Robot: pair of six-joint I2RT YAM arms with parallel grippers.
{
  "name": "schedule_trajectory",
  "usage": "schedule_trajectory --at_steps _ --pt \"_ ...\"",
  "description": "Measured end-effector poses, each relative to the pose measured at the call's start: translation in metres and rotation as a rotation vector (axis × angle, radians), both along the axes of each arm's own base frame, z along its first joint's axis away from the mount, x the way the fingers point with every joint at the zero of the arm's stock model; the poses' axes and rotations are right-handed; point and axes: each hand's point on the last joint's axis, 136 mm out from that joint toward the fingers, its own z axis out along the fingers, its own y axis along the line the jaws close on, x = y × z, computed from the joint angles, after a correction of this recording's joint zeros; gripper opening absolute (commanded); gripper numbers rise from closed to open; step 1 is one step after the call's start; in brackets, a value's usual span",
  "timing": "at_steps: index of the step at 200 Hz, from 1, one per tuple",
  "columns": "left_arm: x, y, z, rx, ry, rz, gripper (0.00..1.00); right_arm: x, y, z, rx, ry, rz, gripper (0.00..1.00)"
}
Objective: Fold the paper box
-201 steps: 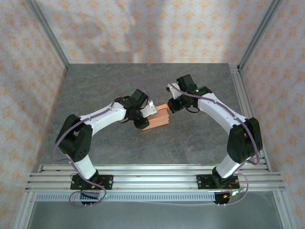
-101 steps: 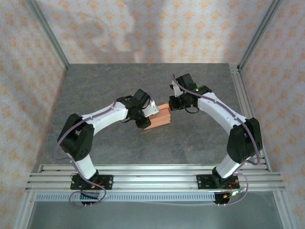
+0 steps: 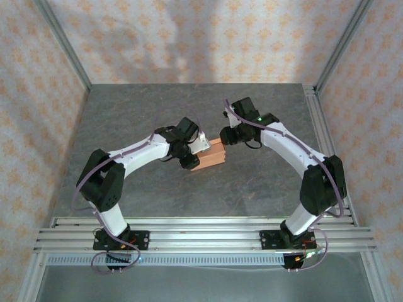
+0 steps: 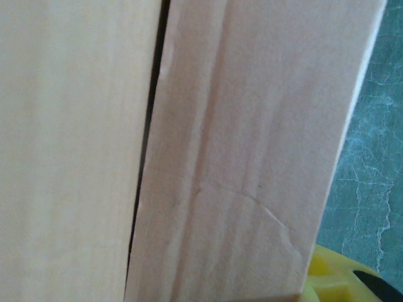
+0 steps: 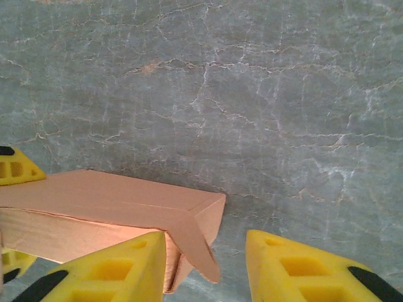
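The paper box (image 3: 212, 155) is a salmon-pink, partly folded card box held just above the grey table in the middle. My left gripper (image 3: 196, 151) is shut on its left end. Up close, the box's panels (image 4: 252, 157) show a dark seam between them, with one yellow fingertip (image 4: 340, 280) at the lower right. My right gripper (image 3: 225, 138) stands open at the box's right end. Its yellow fingers (image 5: 107, 270) flank a loose corner flap (image 5: 195, 245) that hangs down from the box (image 5: 107, 198), nearer the left finger.
The grey marbled table (image 3: 157, 107) stretches behind and around the box. Aluminium rails (image 3: 201, 229) run along the near edge and a rail (image 3: 318, 126) down the right side. Patterned walls close in the back and sides.
My right gripper has gone from shut to open beside the box's right end and shifted slightly. The left arm and the box have stayed still.
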Motion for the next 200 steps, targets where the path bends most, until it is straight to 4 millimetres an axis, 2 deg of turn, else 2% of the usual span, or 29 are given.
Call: schedule_trajectory --at_steps 39,84,122,132,144,154,175,186,200 --pt "0.0 0.0 0.0 0.0 0.0 0.0 0.34 0.002 -0.002 -0.001 -0.009 -0.025 0.068 0.33" --pt "0.001 0.0 0.0 0.001 0.001 0.0 0.34 0.001 0.005 -0.005 0.012 -0.018 0.125 0.33" --pt "0.001 0.0 0.0 0.001 0.002 0.0 0.34 -0.001 0.007 -0.02 0.002 0.022 0.152 0.35" --pt "0.001 0.0 0.0 0.001 0.002 0.0 0.34 -0.002 0.007 -0.02 0.001 0.024 0.156 0.3" --pt "0.001 -0.001 0.0 0.001 0.003 0.0 0.34 -0.002 0.007 -0.02 0.001 0.021 0.165 0.16" --pt "0.001 -0.001 0.0 0.001 0.003 0.0 0.34 -0.003 0.008 -0.02 0.002 0.024 0.168 0.08" --pt "0.001 -0.002 -0.001 0.002 0.004 -0.002 0.34 -0.005 0.01 -0.02 0.008 0.029 0.176 0.05" --pt "0.001 -0.002 -0.001 0.003 0.003 -0.003 0.34 -0.005 0.01 -0.019 0.009 0.028 0.177 0.0" --pt "0.001 -0.002 -0.001 0.006 0.002 -0.003 0.34 -0.006 0.01 -0.019 0.013 0.035 0.163 0.0"
